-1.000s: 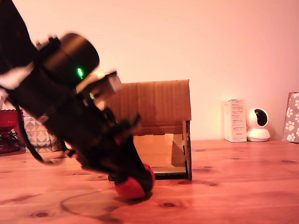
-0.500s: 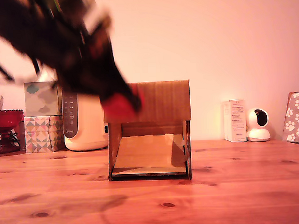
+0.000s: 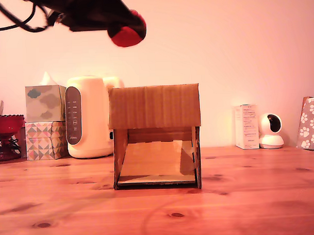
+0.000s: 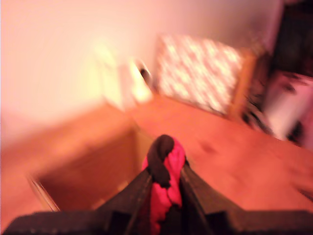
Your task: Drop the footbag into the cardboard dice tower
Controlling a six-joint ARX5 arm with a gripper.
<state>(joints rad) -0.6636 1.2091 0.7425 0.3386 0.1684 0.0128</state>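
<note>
Carry step: the footbag (image 3: pixel 127 35) was pinched in the hand (image 3: pixel 124 27), high above the cardboard dice tower (image 3: pixel 154 106) near the table's (image 3: pixel 252 196) middle; centring over its top, then release, judged next.

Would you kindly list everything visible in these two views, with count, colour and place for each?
Red and black stitched footbag: one, held in the gripper, high above the table.
Brown corrugated cardboard dice tower: one, table centre, ramp showing in its lower opening.
Cream appliance with a grey panel: one, behind the tower, toward the exterior view's left.
Patterned tissue boxes: two, stacked, left of the appliance.
Red bowl: one, far left edge.
White carton: one, right of the tower.
White round camera: one, beside the carton.
Paw-print bag: one, far right edge.
Wooden table: one, reddish pine.
Black gripper: one, shut on the footbag.
</note>
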